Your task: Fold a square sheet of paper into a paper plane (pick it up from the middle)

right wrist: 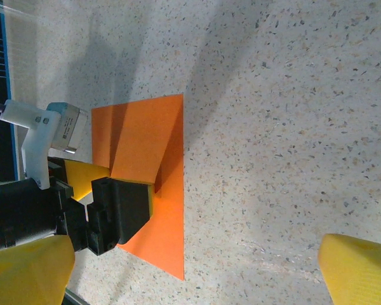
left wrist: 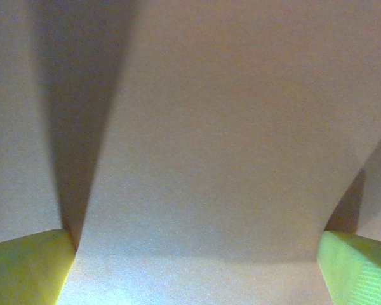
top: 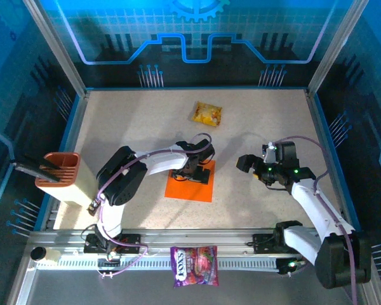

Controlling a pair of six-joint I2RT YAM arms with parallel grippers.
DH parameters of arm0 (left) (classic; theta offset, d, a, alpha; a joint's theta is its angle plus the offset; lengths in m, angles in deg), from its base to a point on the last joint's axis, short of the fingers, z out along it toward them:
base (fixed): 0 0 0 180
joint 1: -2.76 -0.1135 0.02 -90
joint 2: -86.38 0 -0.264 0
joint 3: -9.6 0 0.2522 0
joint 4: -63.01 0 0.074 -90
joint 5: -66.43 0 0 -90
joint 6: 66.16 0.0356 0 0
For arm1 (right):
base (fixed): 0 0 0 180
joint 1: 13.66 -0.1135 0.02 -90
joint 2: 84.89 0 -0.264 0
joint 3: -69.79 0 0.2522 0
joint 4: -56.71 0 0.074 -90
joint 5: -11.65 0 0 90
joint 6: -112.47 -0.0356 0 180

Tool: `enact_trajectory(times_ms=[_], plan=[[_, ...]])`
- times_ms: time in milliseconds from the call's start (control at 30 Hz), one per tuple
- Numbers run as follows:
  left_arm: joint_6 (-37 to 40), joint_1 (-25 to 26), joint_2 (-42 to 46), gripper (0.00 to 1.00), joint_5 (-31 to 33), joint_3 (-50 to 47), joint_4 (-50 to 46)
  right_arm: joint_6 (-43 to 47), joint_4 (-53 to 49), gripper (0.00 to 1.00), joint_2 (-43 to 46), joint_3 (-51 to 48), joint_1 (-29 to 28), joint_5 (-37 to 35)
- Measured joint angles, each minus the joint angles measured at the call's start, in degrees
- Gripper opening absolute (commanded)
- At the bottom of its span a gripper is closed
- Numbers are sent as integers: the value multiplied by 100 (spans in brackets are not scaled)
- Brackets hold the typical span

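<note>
Counting up: one square sheet of paper (top: 193, 190), bright orange, out near the middle of the speckled table (top: 273, 121). Lies flat, the fingers' shadows across it under the left gripper (top: 190, 171). Down on the sheet there and spread wide, two yellow-green fingertips (left wrist: 25, 270) at the bottom corners of the left wrist view, washed-out paper lying flat across the gap between them. Touching the paper, not closed on it.

Over to the right gripper (right wrist: 190, 273): hovering above the table, apart from the sheet's right edge, gaping wide with nothing but bare speckled surface between two yellow pads. Holding nothing.

Two arms in all, one at the sheet and one off to the side.

Elsewhere: one glossy yellow snack packet (top: 206, 114) toward the far side, one purple printed bag (top: 194, 265) at the near edge by the rail, and one terracotta slotted holder (top: 58, 170) at the left wall.
</note>
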Motion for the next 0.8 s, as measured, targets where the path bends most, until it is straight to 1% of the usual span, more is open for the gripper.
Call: enact_trajectory(times_ms=[567, 767, 800], plan=[[-66, 2, -2, 99, 15, -33, 50, 0, -2, 99, -2, 0, 0, -118], [-66, 2, -2, 97, 13, -33, 55, -2, 0, 99, -2, 0, 0, -140], [-66, 2, 0, 95, 15, -37, 61, -2, 0, 99, -2, 0, 0, -140]])
